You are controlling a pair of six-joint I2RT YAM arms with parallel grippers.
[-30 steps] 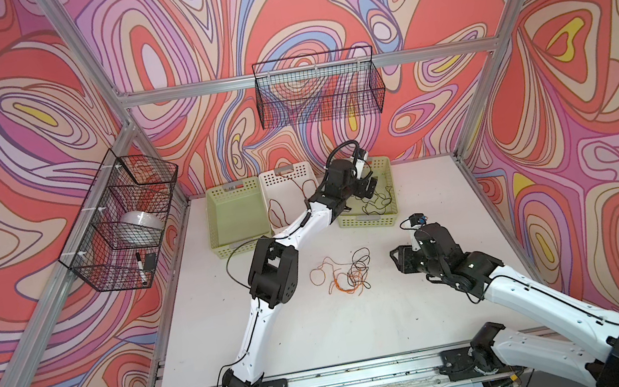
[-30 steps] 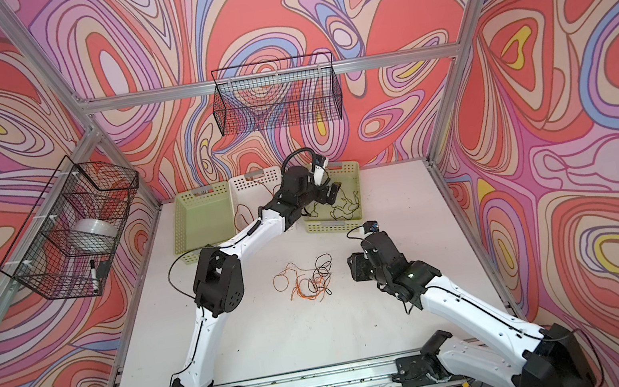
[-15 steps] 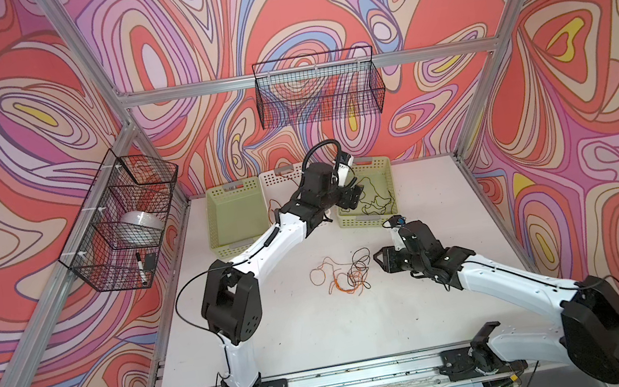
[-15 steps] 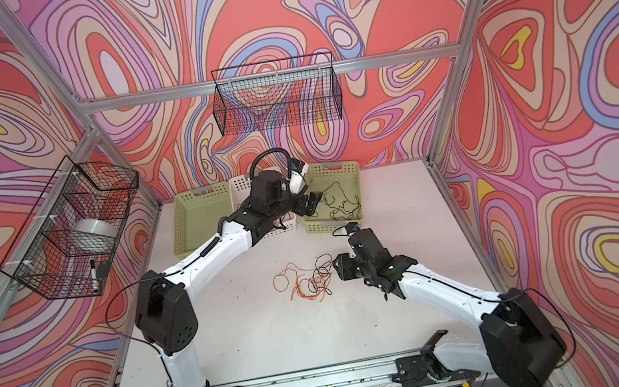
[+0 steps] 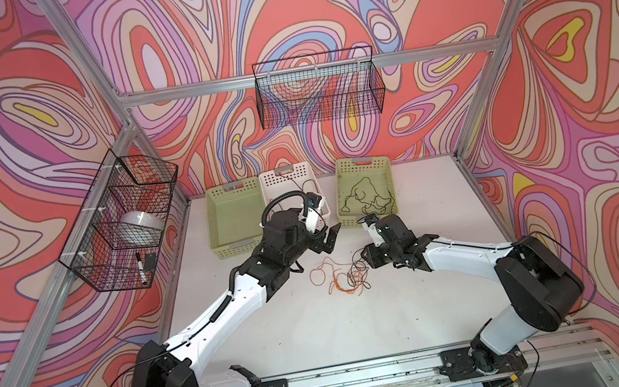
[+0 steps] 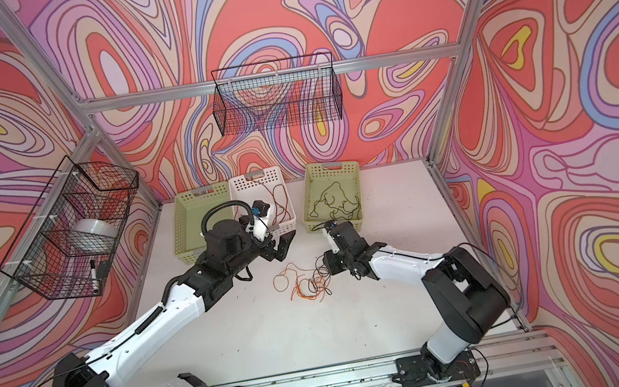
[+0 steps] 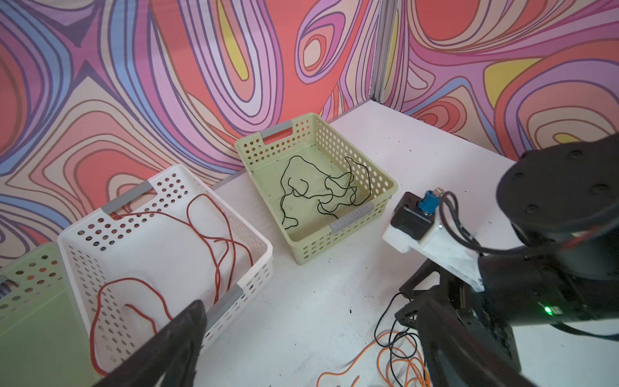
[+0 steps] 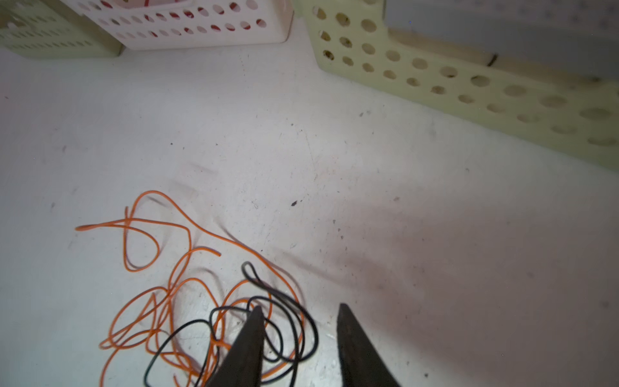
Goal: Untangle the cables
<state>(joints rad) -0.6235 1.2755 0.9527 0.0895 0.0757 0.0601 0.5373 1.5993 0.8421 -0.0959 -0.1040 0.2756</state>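
Orange cable [image 8: 214, 232] and black cable [image 8: 248, 264] lie tangled on the surface [image 5: 320, 327]. The right tool [image 8: 299, 306], jaws parted, straddles a black loop, seemingly to tease it free. The left tool [image 5: 330, 239] hovers wide open near the tangle.

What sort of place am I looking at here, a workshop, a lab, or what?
Most likely a robotics lab test cell: a left arm and right arm bolted to a rail, an aluminium frame with swirl-printed walls, and plastic baskets on a white table.
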